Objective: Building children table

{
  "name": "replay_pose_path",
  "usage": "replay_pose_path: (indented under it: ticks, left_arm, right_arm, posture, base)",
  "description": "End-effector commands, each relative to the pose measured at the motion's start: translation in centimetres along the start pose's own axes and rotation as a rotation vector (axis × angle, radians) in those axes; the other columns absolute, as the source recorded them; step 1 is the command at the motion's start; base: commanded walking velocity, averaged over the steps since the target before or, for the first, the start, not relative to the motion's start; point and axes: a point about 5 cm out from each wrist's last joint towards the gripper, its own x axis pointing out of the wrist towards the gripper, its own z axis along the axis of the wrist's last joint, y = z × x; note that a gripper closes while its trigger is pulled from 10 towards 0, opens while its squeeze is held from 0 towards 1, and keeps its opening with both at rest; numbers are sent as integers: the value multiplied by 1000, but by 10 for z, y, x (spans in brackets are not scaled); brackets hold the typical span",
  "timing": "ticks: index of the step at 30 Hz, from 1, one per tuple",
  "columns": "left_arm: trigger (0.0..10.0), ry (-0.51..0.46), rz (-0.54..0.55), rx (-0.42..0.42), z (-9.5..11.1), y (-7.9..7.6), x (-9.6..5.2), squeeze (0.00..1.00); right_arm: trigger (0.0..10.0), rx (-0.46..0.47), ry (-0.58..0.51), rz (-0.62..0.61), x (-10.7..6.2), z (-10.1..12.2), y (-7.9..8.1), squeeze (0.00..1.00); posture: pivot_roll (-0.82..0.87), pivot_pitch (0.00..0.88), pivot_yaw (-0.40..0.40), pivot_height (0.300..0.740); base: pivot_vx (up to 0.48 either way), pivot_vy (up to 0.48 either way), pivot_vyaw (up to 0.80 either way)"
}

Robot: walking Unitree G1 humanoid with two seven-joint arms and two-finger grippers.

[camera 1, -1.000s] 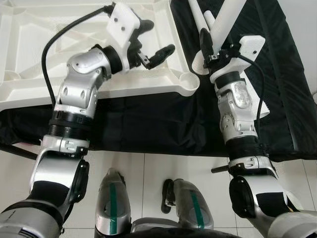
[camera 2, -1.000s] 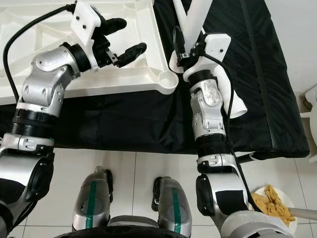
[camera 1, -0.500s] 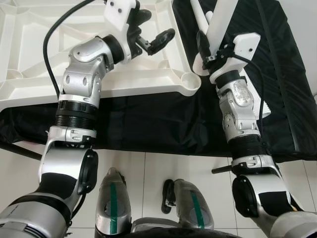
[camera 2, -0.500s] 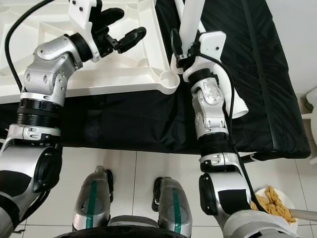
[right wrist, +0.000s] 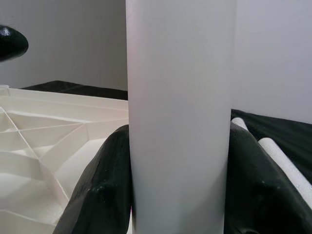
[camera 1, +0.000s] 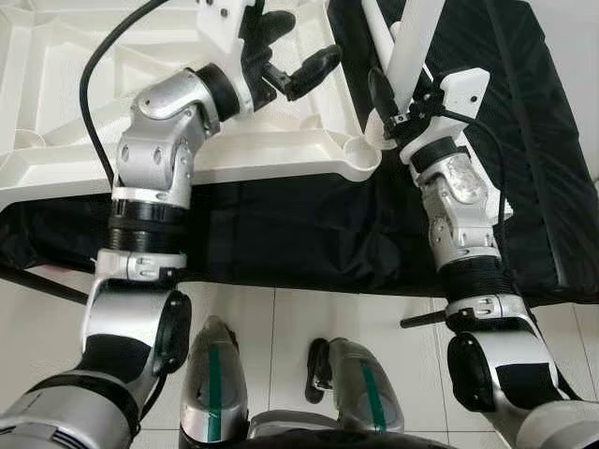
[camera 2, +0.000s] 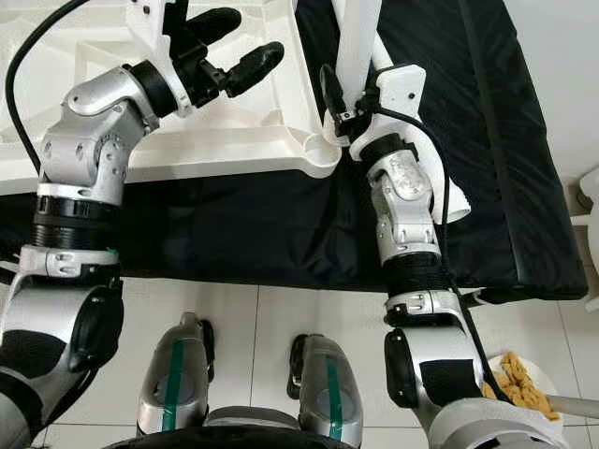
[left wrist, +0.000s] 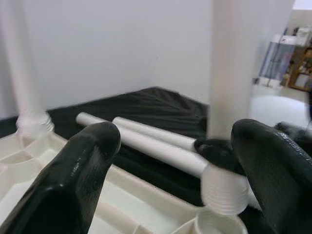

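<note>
Black-fingered right pincer (camera 2: 348,94) pinching a white table leg (camera 2: 356,42), fingers pressed on either side of the tube, forearm rising steeply from the elbow and wrist tipped forward. Leg held upright, threaded end just above the round corner socket (camera 1: 360,152) of the upturned white tabletop (camera 1: 56,112). Left pincer (camera 1: 298,49) spread wide and gripping nothing, hovering over the tabletop's ribbed underside near that same corner, arm sharply bent at the elbow and reaching across toward the leg. Beyond the corner socket, two more white legs (left wrist: 146,139) lying side by side on the black cloth (camera 1: 543,122). Tabletop resting on that cloth, white tiled floor (camera 2: 281,318) below its near edge.
</note>
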Motion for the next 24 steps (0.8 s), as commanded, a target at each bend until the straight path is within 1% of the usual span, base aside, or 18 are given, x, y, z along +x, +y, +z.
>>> replay_pose_path:
  ticks: [1,3,6,9,10,13,18,21,24]
  left_arm:
    - [10000,-13,-28,-18,3,-8,2,0]
    - [10000,-25,-92,-40,6,-15,3,0]
    - [10000,-34,-113,-62,9,-17,3,0]
    - [10000,-76,-194,-138,20,-22,3,0]
    - [10000,-76,-194,-138,20,-22,3,0]
    - [10000,-93,-226,-166,26,-22,4,0]
    - [10000,-103,-243,-179,29,-24,4,0]
    - [10000,-110,-270,-205,34,-25,5,0]
    - [10000,-108,-270,-210,34,-25,6,0]
  right_arm:
    - [10000,-1,4,54,1,2,3,0]
    - [10000,10,12,117,-1,1,7,0]
    - [10000,21,17,152,-1,1,10,0]
    - [10000,38,36,259,-4,-1,20,0]
    - [10000,38,36,259,-4,-1,20,0]
    - [10000,44,44,333,-6,-1,26,0]
    - [10000,50,54,371,-8,-1,28,0]
    - [10000,46,62,432,-12,0,30,0]
    - [10000,46,64,439,-13,0,31,0]
  posture:
    - [96,40,-73,740]
    - [99,40,-73,740]
    - [103,40,-73,740]
    - [105,41,-73,740]
    - [105,41,-73,740]
    - [103,41,-71,740]
    - [98,40,-69,740]
    - [91,37,-65,740]
    - [90,37,-64,740]
  base:
    - [0,0,0]
    - [0,0,0]
    - [0,0,0]
    - [0,0,0]
    - [0,0,0]
    - [0,0,0]
    - [0,0,0]
    - [0,0,0]
    - [0,0,0]
